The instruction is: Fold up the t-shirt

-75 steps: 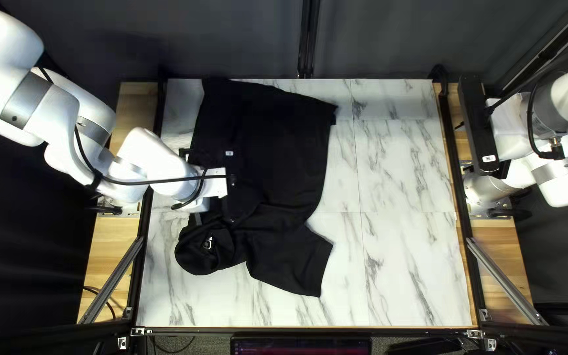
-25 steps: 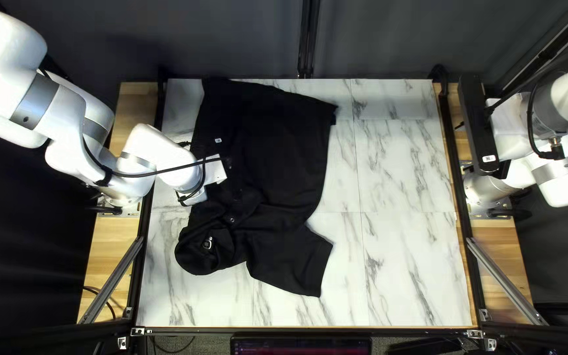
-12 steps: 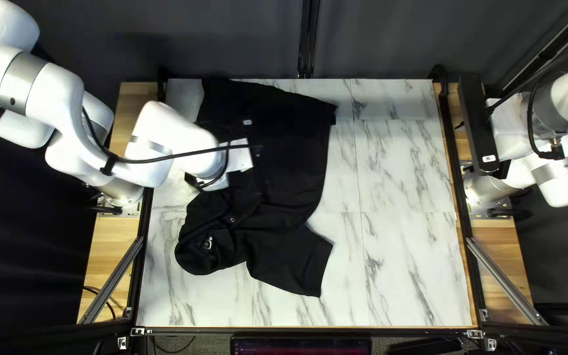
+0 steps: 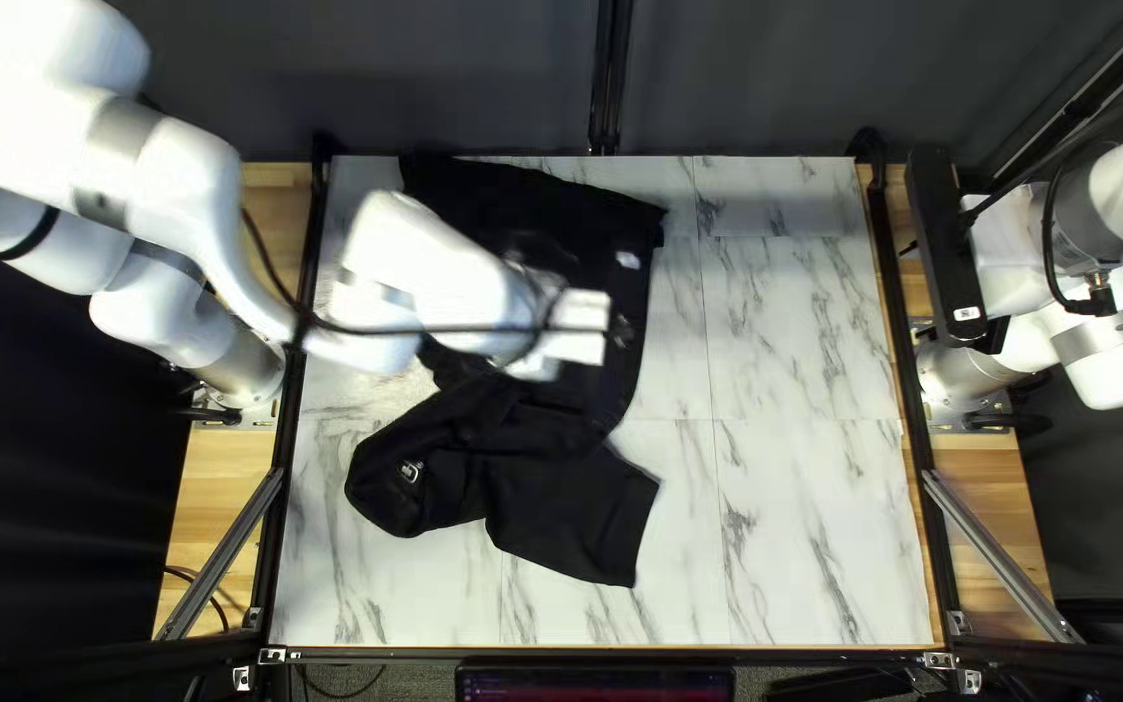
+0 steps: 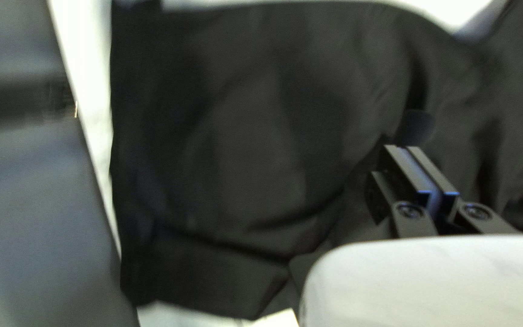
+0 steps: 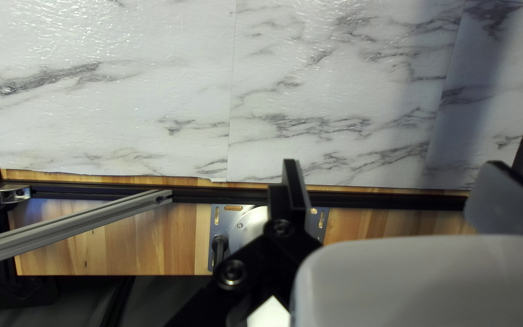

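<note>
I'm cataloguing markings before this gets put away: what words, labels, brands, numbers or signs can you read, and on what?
None can be read.
Pale mark on the black t-shirt: too small.
Blurred label on the left pincer: unreadable.
Small label on the right pincer: too small.
Screen at the near edge: nothing legible.

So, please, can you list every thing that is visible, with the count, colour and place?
T-shirt: one, black, on the table
Table: one, white, grey-veined, centre
Boards: two, light wood, table's sides
Struts: two, grey, table's near corners
Frame: one, black, around table
Curtain: one, dark, behind table
Screen: one, dark, beyond near edge
Cables: several, black, along arms
Arms: two, white, at left and right
Left pincer: one, black, over t-shirt
Right pincer: one, black, near table edge
</note>
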### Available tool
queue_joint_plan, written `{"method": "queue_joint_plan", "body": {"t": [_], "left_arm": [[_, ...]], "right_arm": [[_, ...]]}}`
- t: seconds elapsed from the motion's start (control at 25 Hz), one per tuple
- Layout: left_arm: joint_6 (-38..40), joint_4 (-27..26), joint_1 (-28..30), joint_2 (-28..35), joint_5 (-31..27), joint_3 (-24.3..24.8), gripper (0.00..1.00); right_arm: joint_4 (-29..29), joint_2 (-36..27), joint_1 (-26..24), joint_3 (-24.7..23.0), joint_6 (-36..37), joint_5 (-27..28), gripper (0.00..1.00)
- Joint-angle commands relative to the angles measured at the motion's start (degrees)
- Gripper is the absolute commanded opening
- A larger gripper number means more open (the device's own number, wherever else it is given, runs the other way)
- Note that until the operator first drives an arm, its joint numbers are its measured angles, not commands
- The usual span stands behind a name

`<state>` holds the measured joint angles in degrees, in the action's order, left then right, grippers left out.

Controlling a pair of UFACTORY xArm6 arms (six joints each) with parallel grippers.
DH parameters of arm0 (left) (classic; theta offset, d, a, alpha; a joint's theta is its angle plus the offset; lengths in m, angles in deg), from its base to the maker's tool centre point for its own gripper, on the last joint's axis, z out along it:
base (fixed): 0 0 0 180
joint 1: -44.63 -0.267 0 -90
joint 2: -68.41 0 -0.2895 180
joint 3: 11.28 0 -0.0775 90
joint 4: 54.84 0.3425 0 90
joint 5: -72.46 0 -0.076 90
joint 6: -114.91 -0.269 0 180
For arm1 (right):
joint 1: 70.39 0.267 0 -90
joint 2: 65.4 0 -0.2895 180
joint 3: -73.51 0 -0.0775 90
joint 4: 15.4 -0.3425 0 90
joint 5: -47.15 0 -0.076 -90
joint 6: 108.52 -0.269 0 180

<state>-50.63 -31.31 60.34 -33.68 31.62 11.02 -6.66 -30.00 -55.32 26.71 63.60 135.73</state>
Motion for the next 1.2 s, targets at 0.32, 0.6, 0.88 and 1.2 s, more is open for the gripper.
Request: {"method": "queue_joint_plan", "body": {"t": [0.32, 0.6, 0.88, 1.2], "left_arm": [[3.87, -6.25, 4.39, -12.88, 2.46, -5.02, 1.0], [11.88, -7.09, 6.19, -16.34, -5.07, -7.45, 1.0], [22.04, -5.83, 6.56, -19.37, -9.87, -7.69, 1.0], [21.97, -6.16, 3.67, -20.22, -9.04, -6.67, 0.03]], "right_arm": [[0.0, 0.0, 0.0, 0.0, 0.0, 0.0, 1.0], [0.0, 0.0, 0.0, 0.0, 0.0, 0.0, 1.0], [0.0, 0.0, 0.0, 0.0, 0.0, 0.0, 1.0], [0.0, 0.0, 0.0, 0.0, 0.0, 0.0, 1.0]]}}
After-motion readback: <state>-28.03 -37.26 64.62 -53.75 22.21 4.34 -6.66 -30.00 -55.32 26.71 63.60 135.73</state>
